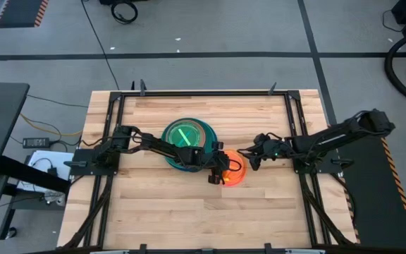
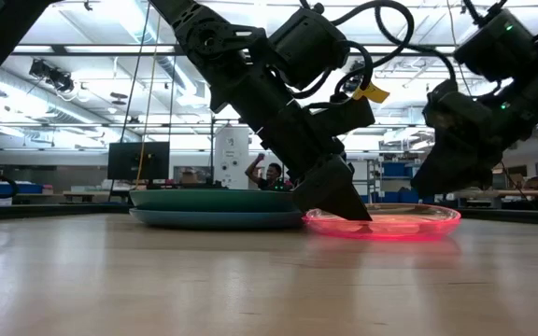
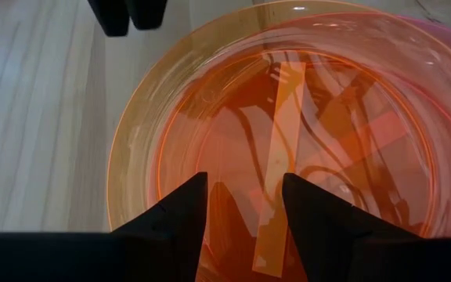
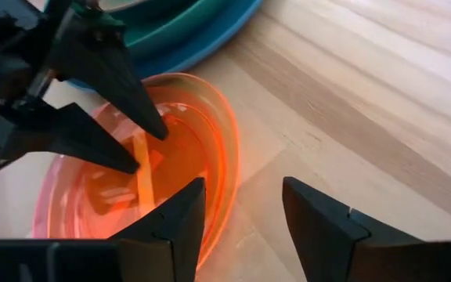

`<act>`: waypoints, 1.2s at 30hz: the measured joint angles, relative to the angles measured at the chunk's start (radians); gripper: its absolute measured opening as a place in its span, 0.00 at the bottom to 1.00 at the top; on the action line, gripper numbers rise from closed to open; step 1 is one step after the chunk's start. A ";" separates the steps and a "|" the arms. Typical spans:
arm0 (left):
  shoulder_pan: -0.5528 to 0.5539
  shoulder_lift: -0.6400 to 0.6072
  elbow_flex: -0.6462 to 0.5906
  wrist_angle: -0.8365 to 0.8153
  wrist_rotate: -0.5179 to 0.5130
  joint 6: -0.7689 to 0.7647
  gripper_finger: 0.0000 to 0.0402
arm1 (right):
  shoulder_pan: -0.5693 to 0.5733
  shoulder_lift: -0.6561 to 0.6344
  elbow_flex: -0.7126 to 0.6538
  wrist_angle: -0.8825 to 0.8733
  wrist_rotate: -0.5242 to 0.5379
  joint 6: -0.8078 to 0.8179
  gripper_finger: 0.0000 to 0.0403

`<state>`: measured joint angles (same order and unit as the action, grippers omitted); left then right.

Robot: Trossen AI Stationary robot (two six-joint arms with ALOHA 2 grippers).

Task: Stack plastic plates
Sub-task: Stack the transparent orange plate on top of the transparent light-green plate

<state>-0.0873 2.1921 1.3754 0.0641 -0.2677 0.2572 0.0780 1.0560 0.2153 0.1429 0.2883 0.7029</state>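
A translucent orange plate (image 1: 235,175) lies flat on the table just right of a stack (image 1: 185,141) of blue, teal, dark green, tan and lime green plates. No cyan plate shows. My left gripper (image 1: 220,173) reaches over the stack and points down into the orange plate (image 3: 343,117), open, with both fingertips over its inside. My right gripper (image 1: 247,156) is open and hovers low at the orange plate's far right rim (image 4: 233,149), which lies just ahead of its fingers. My left gripper comes from above, slanting from the table's left, with both open fingertips (image 4: 156,131) down inside the orange plate's bowl (image 3: 241,149). Whether the tips touch its floor I cannot tell. The plate lies flat on the table.
Bare wooden table (image 1: 161,212) stretches to the near side and to the right of the plates. A black frame (image 1: 203,92) runs around the table's edges. The stack stands close against the orange plate's left side.
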 joint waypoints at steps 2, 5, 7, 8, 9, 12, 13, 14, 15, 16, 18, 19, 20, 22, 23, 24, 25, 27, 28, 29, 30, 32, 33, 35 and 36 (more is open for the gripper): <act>0.001 0.000 0.000 0.001 0.001 0.000 0.44 | -0.006 0.037 0.002 0.036 -0.014 -0.004 0.44; 0.001 0.000 0.000 0.003 0.001 0.001 0.44 | -0.021 0.104 0.002 0.082 -0.037 -0.007 0.43; 0.001 0.000 0.000 0.004 0.001 0.001 0.44 | -0.030 0.140 0.002 0.121 -0.060 -0.015 0.43; 0.001 0.000 0.000 0.004 0.001 0.001 0.44 | -0.032 0.155 0.002 0.139 -0.073 -0.016 0.43; 0.001 0.000 0.000 0.004 0.001 0.001 0.44 | -0.036 0.174 0.002 0.160 -0.085 -0.019 0.42; 0.001 0.000 0.000 0.004 0.001 0.001 0.44 | -0.047 0.217 0.002 0.191 -0.124 -0.023 0.42; 0.001 0.000 0.000 0.004 0.001 0.001 0.44 | -0.050 0.233 0.002 0.200 -0.135 -0.025 0.42; 0.001 0.000 0.000 0.005 0.001 0.001 0.44 | -0.053 0.250 0.002 0.204 -0.140 -0.025 0.42; 0.001 0.000 0.000 0.005 0.001 0.001 0.44 | -0.055 0.268 0.002 0.212 -0.144 -0.025 0.42; 0.001 0.000 0.000 0.004 0.001 0.001 0.44 | -0.056 0.283 0.002 0.232 -0.144 -0.025 0.41; 0.001 0.000 0.000 0.004 0.000 0.001 0.44 | -0.055 0.308 0.003 0.259 -0.143 -0.026 0.39; 0.001 0.000 -0.001 0.004 0.000 0.001 0.44 | -0.055 0.319 0.003 0.275 -0.143 -0.026 0.38; 0.001 0.000 -0.001 0.004 0.000 0.001 0.44 | -0.055 0.328 0.003 0.288 -0.139 -0.026 0.36; 0.001 0.000 -0.001 0.004 0.000 0.001 0.44 | -0.055 0.333 0.003 0.305 -0.131 -0.026 0.32; 0.000 0.000 -0.001 0.004 0.000 0.001 0.44 | -0.055 0.333 0.003 0.308 -0.131 -0.027 0.30; -0.001 0.000 -0.001 0.004 0.000 0.001 0.44 | -0.055 0.332 0.003 0.309 -0.131 -0.031 0.28; -0.001 0.000 -0.001 0.005 -0.001 0.001 0.44 | -0.055 0.330 0.003 0.309 -0.131 -0.038 0.26; -0.001 0.000 -0.001 0.004 -0.001 0.001 0.44 | -0.055 0.331 0.003 0.309 -0.129 -0.049 0.21; -0.001 0.001 -0.001 0.004 -0.001 0.001 0.44 | -0.055 0.332 0.003 0.309 -0.128 -0.049 0.19; -0.001 0.001 -0.001 0.004 -0.001 0.001 0.44 | -0.055 0.332 0.003 0.309 -0.128 -0.049 0.16; -0.001 0.001 -0.001 0.004 -0.001 0.001 0.44 | -0.055 0.332 0.003 0.309 -0.126 -0.049 0.14; -0.001 -0.001 -0.001 0.004 -0.001 0.001 0.44 | -0.055 0.332 0.003 0.310 -0.124 -0.048 0.11; -0.001 -0.005 -0.001 0.003 -0.001 0.001 0.44 | -0.056 0.332 0.003 0.310 -0.124 -0.048 0.09; -0.003 -0.014 -0.001 0.004 -0.024 0.001 0.44 | -0.056 0.332 0.003 0.311 -0.124 -0.048 0.07; -0.007 -0.025 -0.003 0.002 -0.049 0.001 0.44 | -0.056 0.332 0.003 0.312 -0.124 -0.047 0.07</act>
<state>-0.0938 2.1669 1.3726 0.0661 -0.3164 0.2584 0.0223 1.3876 0.2184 0.4549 0.1646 0.6554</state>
